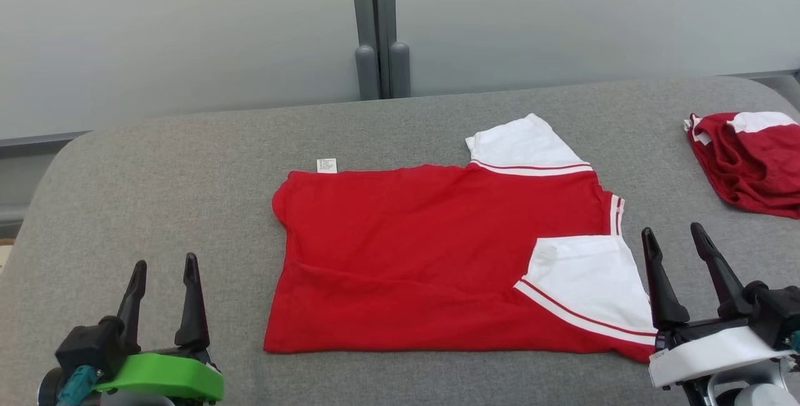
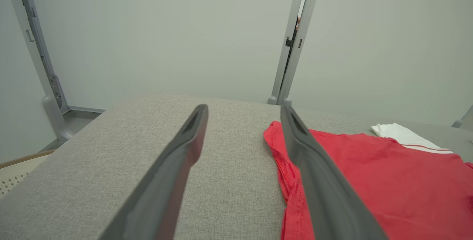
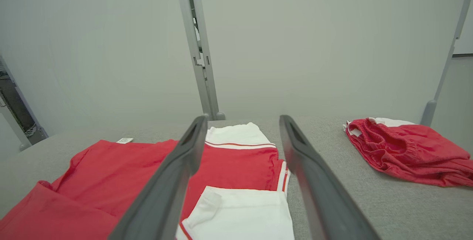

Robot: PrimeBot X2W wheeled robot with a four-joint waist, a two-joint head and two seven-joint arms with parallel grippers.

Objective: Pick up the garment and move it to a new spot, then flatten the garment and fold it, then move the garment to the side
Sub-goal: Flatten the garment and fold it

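Observation:
The garment (image 1: 425, 256) is a red shirt with white sleeves, lying flat in the middle of the grey padded table (image 1: 187, 162), collar end to the right. One white sleeve is folded in over the red body at the lower right; the other sticks out at the far edge. My left gripper (image 1: 164, 272) stands open at the lower left, apart from the shirt's left hem. My right gripper (image 1: 678, 237) stands open at the lower right, just beside the folded sleeve. In the left wrist view the garment (image 2: 388, 181) lies right of my open left gripper (image 2: 244, 110). The right wrist view looks over the garment (image 3: 229, 158) past my open right gripper (image 3: 242, 120).
A second red and white garment (image 1: 750, 159), bunched up, lies at the table's far right edge, also the bunched garment (image 3: 406, 147) in the right wrist view. A grey post (image 1: 378, 31) and pale wall panels stand behind the table. Bare table surface lies left of the shirt.

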